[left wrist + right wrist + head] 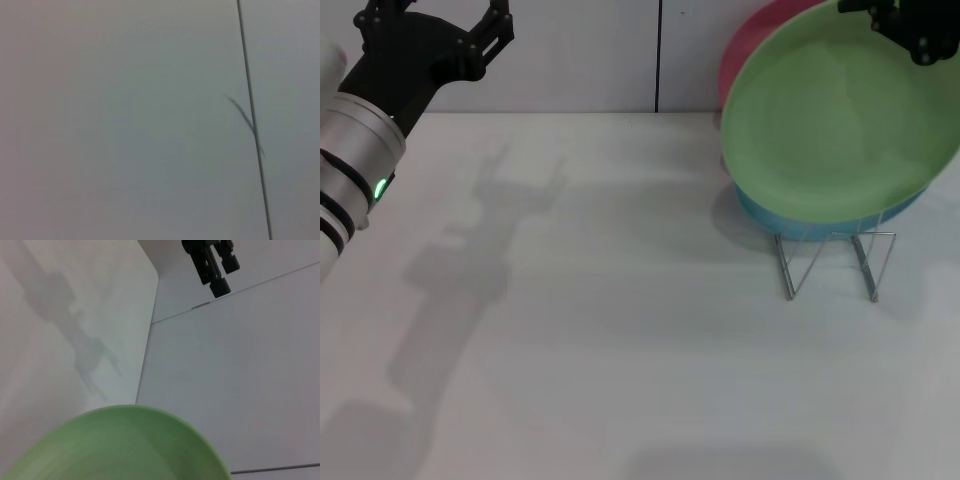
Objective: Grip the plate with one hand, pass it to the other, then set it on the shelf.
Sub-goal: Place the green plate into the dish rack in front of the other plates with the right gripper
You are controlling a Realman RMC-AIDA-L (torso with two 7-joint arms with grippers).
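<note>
The pale green plate [830, 125] is held tilted at the right in the head view, its lower edge just above the silver wire shelf [830, 262]. My right gripper [910, 30] is at the plate's top rim and shut on it. In the right wrist view the plate's rim [125, 445] shows close below the camera. My left gripper [445, 15] is held up at the far left, open and empty, well apart from the plate. It also shows far off in the right wrist view [212, 265].
A turquoise plate [760, 210] and a pink plate [750, 45] stand in the shelf behind the green one. The white table [600, 330] spreads out left of the shelf. A wall with a dark seam [252, 125] is behind.
</note>
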